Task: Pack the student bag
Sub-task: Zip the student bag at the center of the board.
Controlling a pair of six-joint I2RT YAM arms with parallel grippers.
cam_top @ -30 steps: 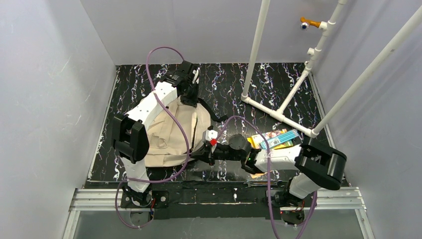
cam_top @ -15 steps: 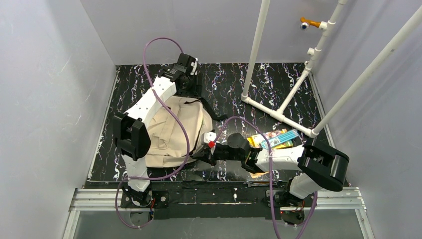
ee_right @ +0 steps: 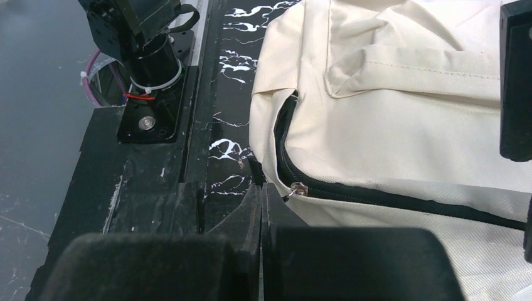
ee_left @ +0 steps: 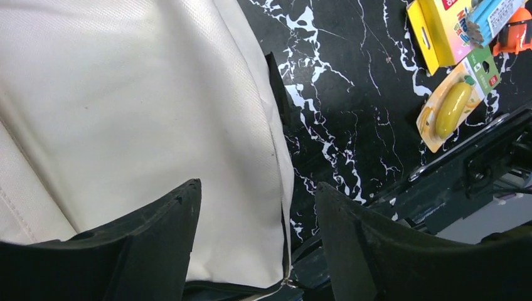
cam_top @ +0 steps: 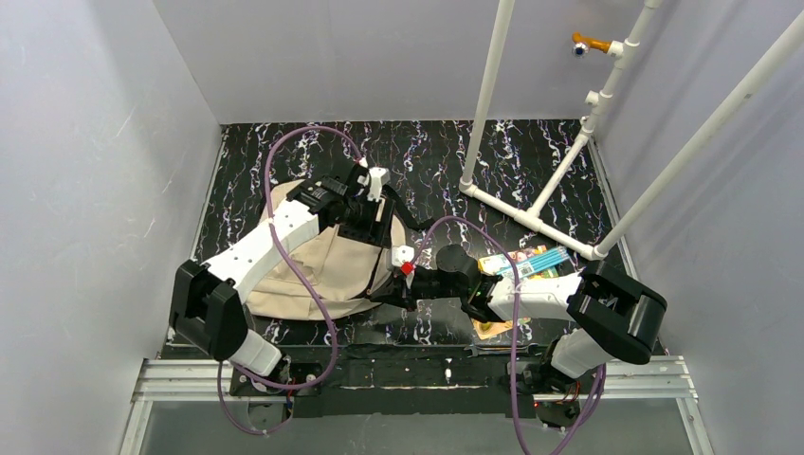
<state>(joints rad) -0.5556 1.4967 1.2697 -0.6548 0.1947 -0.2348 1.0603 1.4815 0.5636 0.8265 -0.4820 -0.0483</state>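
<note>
The student bag [cam_top: 313,270], beige fabric with a black zip, lies flat on the marbled mat in front of the left arm. My left gripper [cam_top: 372,226] hovers over the bag's right side, open, with nothing between its fingers [ee_left: 157,238]; below them the bag [ee_left: 125,94] and its edge seam show. My right gripper [cam_top: 387,292] sits low at the bag's near right corner, shut [ee_right: 262,188]. A thin black tab sticks out from between its tips, right beside the metal zip slider [ee_right: 298,188] of the bag [ee_right: 408,125].
Colourful books and packs [cam_top: 526,263] lie right of the bag, and a banana-printed card [ee_left: 452,106] lies nearer the front rail. A white pipe frame [cam_top: 531,218] stands at the back right. Grey walls close in the mat.
My left gripper opened, let go of the bag's far end and swung back over the bag towards the front. The bag settled flatter. The right gripper stayed shut in place.
</note>
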